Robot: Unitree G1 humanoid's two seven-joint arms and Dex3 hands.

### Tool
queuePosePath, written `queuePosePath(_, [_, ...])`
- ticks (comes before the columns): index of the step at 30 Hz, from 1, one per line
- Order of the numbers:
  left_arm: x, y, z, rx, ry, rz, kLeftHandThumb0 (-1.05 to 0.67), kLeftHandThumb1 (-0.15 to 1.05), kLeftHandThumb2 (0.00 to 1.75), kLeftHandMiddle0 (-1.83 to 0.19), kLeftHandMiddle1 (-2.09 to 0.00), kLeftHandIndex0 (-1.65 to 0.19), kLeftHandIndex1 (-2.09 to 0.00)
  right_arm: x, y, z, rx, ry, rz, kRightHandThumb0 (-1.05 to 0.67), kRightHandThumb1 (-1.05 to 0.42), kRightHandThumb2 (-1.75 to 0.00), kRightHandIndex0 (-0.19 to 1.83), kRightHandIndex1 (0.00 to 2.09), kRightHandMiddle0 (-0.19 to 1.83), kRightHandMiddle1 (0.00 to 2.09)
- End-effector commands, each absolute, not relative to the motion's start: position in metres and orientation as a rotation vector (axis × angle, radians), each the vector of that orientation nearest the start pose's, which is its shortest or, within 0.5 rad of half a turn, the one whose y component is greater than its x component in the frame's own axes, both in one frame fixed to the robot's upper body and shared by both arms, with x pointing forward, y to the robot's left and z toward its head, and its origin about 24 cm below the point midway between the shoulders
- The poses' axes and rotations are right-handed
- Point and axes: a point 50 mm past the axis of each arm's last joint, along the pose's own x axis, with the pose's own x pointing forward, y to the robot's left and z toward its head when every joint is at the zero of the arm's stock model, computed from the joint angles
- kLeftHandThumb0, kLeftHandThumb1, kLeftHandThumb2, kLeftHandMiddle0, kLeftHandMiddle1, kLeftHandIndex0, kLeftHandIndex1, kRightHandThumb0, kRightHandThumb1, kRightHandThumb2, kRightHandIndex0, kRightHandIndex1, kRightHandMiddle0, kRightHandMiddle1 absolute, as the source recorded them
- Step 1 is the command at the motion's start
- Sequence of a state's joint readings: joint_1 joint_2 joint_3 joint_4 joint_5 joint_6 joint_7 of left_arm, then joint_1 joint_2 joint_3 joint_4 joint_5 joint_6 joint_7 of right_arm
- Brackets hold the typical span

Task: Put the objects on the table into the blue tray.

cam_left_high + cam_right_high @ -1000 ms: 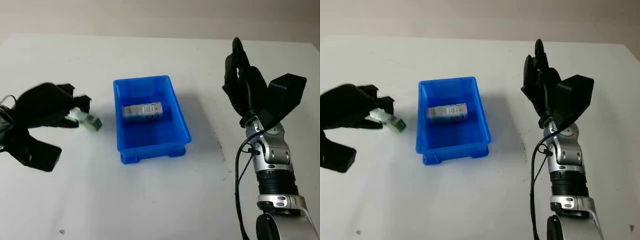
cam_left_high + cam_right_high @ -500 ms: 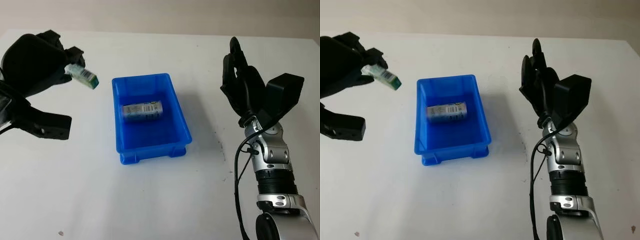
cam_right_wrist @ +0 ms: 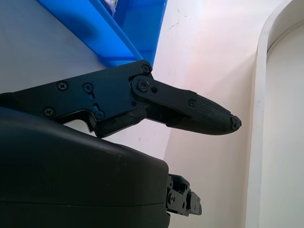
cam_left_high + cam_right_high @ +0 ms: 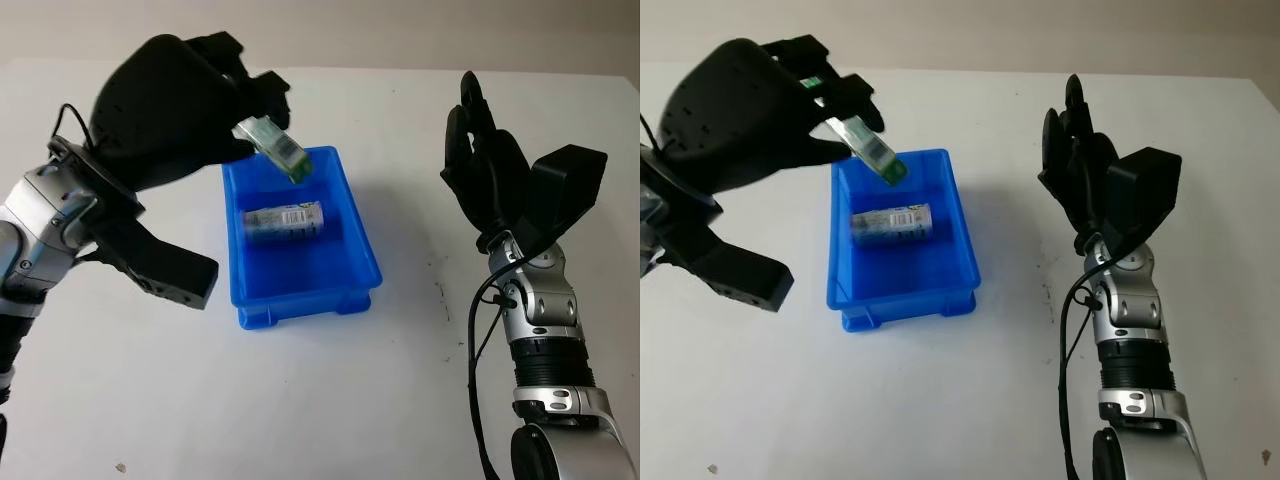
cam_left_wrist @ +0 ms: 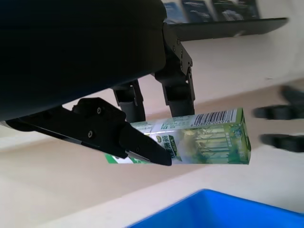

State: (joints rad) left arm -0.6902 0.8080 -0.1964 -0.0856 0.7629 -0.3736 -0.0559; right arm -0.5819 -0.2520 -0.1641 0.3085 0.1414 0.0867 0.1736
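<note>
Left hand [image 4: 185, 105] grips my green box [image 4: 272, 148], tilted above the blue tray [image 4: 355, 240] where a can [image 4: 286, 221] lies; right hand [image 4: 485, 165] open, raised beside it.

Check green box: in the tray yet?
Not in. The left hand holds the green box tilted in the air above the blue tray.

White table [image 4: 330, 400], small dark specks on its surface, pale wall [image 4: 400, 30] behind

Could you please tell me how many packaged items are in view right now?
2: a silver pack lying inside the blue tray, and a green box held by the left hand above the tray's far edge.
</note>
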Motion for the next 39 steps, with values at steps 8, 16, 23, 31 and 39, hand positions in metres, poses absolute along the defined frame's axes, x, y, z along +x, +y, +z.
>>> queuePosePath(8, [0.288, 0.133, 0.252, 1.603, -0.947, -0.42, -0.04, 0.98, 0.04, -0.35, -1.31, -0.31, -1.42, 0.352, -0.196, 0.151, -0.039, -0.216, 0.081, -0.73, -1.05, -0.7, -0.19, 0.0, -0.19, 0.0])
queuePosePath(16, [0.291, 0.137, 0.243, 1.692, -0.833, -0.497, 0.01, 0.96, 0.04, -0.39, -1.21, -0.33, -1.35, 0.351, -0.196, 0.15, -0.035, -0.217, 0.074, -0.72, -1.05, -0.69, -0.19, 0.0, -0.19, 0.0])
queuePosePath(23, [0.3, 0.142, 0.24, 1.699, -0.805, -0.469, 0.01, 0.98, 0.06, -0.33, -1.36, -0.31, -1.37, 0.35, -0.196, 0.149, -0.037, -0.218, 0.079, -0.72, -1.05, -0.69, -0.19, 0.0, -0.19, 0.0])
queuePosePath(31, [0.306, 0.145, 0.24, 1.647, -0.8, -0.501, -0.51, 1.01, 0.05, -0.13, -0.09, -0.02, -0.26, 0.35, -0.196, 0.149, -0.042, -0.212, 0.077, -0.72, -1.05, -0.68, -0.19, 0.0, -0.19, 0.0])
queuePosePath(39, [0.305, 0.146, 0.245, 1.508, -0.789, -0.546, -0.64, 1.03, 0.05, 0.06, -0.01, 0.11, -0.09, 0.351, -0.194, 0.148, -0.041, -0.213, 0.074, -0.72, -1.05, -0.68, -0.19, 0.0, -0.19, 0.0])
